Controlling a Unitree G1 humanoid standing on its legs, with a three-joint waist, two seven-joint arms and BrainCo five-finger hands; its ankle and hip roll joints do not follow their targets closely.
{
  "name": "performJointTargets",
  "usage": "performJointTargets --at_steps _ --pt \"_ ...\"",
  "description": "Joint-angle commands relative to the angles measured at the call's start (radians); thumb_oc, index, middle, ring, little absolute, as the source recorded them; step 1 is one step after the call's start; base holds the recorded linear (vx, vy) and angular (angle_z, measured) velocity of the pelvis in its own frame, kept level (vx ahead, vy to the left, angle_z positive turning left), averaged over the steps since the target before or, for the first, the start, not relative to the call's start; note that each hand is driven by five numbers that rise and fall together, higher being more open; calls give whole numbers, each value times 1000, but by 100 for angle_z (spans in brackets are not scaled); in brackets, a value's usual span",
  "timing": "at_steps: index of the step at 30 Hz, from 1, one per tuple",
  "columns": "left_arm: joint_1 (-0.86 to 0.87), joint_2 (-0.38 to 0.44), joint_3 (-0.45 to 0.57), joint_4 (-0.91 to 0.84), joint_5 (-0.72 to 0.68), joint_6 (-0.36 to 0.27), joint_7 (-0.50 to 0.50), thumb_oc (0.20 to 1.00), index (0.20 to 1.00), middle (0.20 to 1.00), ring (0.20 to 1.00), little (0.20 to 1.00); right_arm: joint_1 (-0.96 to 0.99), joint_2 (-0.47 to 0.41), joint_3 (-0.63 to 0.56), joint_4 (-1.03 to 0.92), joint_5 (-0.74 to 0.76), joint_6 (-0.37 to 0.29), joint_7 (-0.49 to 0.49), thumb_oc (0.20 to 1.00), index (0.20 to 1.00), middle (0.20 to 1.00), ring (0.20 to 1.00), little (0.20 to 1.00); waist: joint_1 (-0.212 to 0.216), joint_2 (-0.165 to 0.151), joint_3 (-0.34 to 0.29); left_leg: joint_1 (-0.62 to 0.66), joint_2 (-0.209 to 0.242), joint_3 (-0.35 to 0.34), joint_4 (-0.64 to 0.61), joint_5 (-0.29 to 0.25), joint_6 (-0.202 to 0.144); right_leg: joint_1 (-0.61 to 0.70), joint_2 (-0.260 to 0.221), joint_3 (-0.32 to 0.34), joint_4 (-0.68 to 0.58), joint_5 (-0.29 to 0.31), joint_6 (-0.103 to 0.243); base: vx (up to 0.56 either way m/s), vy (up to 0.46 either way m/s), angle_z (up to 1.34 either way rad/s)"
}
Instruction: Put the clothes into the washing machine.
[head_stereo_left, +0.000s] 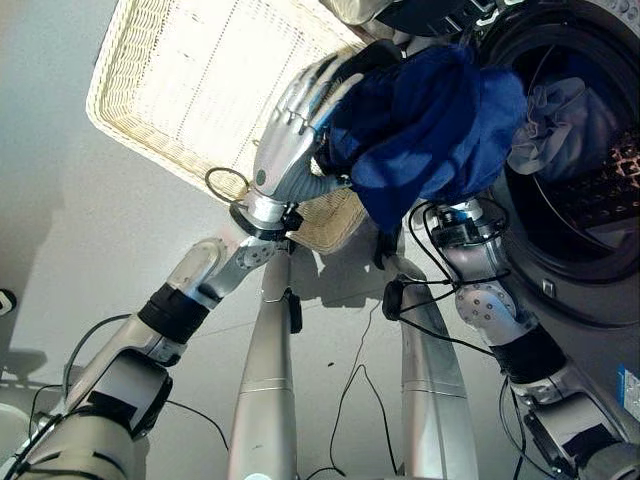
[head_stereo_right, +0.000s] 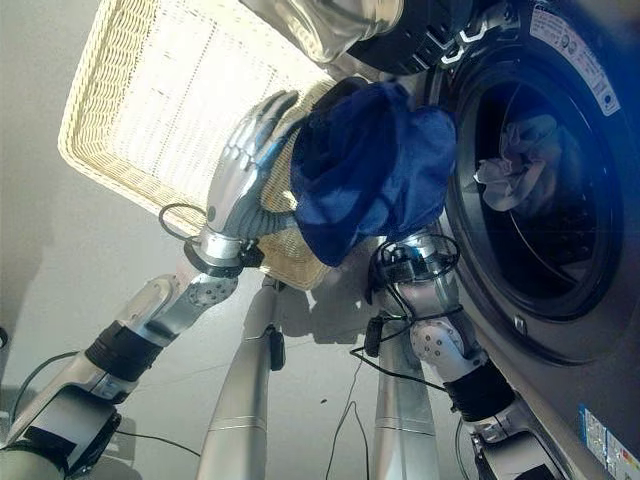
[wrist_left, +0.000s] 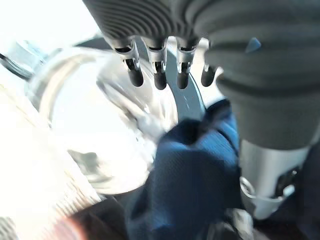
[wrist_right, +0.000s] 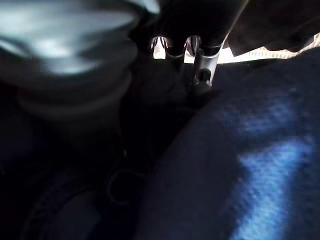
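Blue bunched cloth (head_stereo_left: 425, 125) between both hands, at round drum (head_stereo_left: 585, 160).

pale wicker basket (head_stereo_left: 170, 130) on grey floor (head_stereo_left: 60, 230).

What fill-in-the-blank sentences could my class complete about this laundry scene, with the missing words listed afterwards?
1. The bundle of cloth held up between the two hands is ____ in colour.
2. The left hand presses the bundle with its fingers ____.
3. Behind the left hand lies a pale ____ basket.
4. Inside the washing machine drum already lies a ____ garment.

Missing words: blue; straight; wicker; grey
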Motion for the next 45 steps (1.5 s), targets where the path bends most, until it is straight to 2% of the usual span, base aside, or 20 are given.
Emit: performJointTargets --at_steps 1,5,8,13,19,25,27,28,29,31,32,33,35,37,38,42,44,45 --pt "-5 -35 40 -40 -5 12 75 1000 1000 1000 1000 1000 1 24 -33 -94 42 -63 43 200 200 200 200 200 -8 2 -23 -22 -46 10 130 -139 -6 76 21 -46 -251 192 130 0 0 0" --pt "9 -39 59 0 -88 60 74 1000 1000 1000 1000 1000 4 41 -58 -76 80 -94 31 200 200 200 200 200 -5 4 -23 -23 -45 9 135 -139 -8 76 18 -48 -245 191 130 0 0 0" --pt "21 -38 73 50 -189 62 88 1000 1000 1000 1000 1000 7 44 -81 -32 95 -112 3 200 200 200 200 200 -7 6 -23 -21 -43 13 138 -138 -10 78 18 -46 -242 191 131 0 0 0" --pt "7 -51 93 182 -344 1 126 1000 1000 1000 1000 1000 -23 44 -128 126 208 -80 -6 200 200 200 200 200 -6 11 -23 -16 -39 18 139 -136 -12 81 17 -46 -241 193 128 0 0 0" --pt "-41 -51 91 318 -434 -43 160 1000 1000 1000 1000 1000 -78 19 -162 329 349 -26 -2 200 200 200 200 200 -6 15 -23 -15 -35 21 135 -132 -18 80 21 -43 -242 195 126 0 0 0" --pt "-116 -49 49 473 -479 -72 192 1000 1000 1000 1000 1000 -162 -34 -187 617 501 -20 -27 200 200 200 200 200 -4 19 -23 -12 -28 27 120 -129 -23 83 30 -43 -256 197 122 0 0 0" --pt "-131 -43 31 513 -494 -88 198 1000 1000 1000 1000 1000 -191 -58 -202 707 530 -42 -55 200 200 200 200 200 -2 21 -23 -12 -27 27 120 -130 -25 84 31 -43 -257 196 121 5 3 -2" --pt "-143 -38 18 547 -508 -102 199 1000 1000 1000 1000 1000 -231 -96 -227 789 574 -78 -99 200 200 200 200 200 1 23 -23 -12 -27 28 125 -133 -27 85 33 -44 -255 194 119 0 0 0" --pt "-143 -38 18 547 -508 -102 199 1000 1000 1000 1000 1000 -231 -96 -227 789 574 -78 -99 200 200 200 200 200 1 23 -23 -12 -27 28 125 -133 -27 85 33 -44 -255 194 119 12 4 -5" --pt "-143 -19 -10 587 -525 -134 211 1000 1000 1000 1000 1000 -328 -206 -287 956 651 -138 -135 200 200 200 200 200 6 22 -23 -10 -21 27 135 -148 -28 90 35 -45 -252 190 118 6 -5 -2" --pt "-141 -14 -17 589 -527 -137 215 1000 1000 1000 1000 1000 -346 -227 -294 980 670 -147 -134 200 200 200 200 200 7 20 -23 -12 -20 26 138 -152 -27 91 36 -45 -252 189 118 10 -46 -4" --pt "-133 1 -36 586 -527 -138 227 1000 1000 1000 1000 1000 -389 -283 -301 1021 665 -222 -166 200 200 200 200 200 9 13 -23 -16 -15 23 146 -162 -26 92 37 -48 -252 188 118 6 -57 -3" --pt "-125 26 -57 574 -537 -134 243 1000 1000 1000 1000 1000 -446 -346 -298 1016 608 -337 -260 200 200 200 200 200 9 1 -23 -22 -13 16 153 -172 -25 93 41 -50 -258 191 117 -3 -53 0" --pt "-116 45 -61 567 -543 -137 247 1000 1000 1000 1000 1000 -472 -388 -305 1009 535 -382 -334 200 200 200 200 200 7 -5 -23 -22 -11 13 153 -177 -24 96 43 -50 -263 193 117 0 0 0" --pt "-95 73 -55 554 -550 -146 250 1000 1000 1000 1000 1000 -475 -459 -326 988 513 -446 -413 200 200 200 200 200 0 -17 -23 -21 -7 11 154 -181 -23 102 48 -51 -266 192 117 -18 -8 -3" --pt "-77 106 -48 558 -559 -159 250 1000 1000 1000 1000 1000 -425 -551 -394 967 393 -482 -528 200 200 200 200 200 -15 -38 -23 -5 -7 7 149 -184 -17 121 62 -49 -268 190 114 -5 -1 -1" --pt "-82 112 -44 560 -561 -158 241 1000 1000 1000 1000 1000 -413 -566 -402 969 360 -469 -548 297 297 297 297 297 -18 -44 -23 -7 -8 4 152 -187 -15 121 64 -47 -266 188 113 0 0 0" --pt "-86 113 -44 565 -561 -161 238 1000 1000 1000 1000 1000 -409 -569 -409 973 328 -455 -570 442 442 442 442 442 -19 -47 -23 -7 -9 3 153 -187 -13 123 66 -47 -266 187 112 0 0 0"
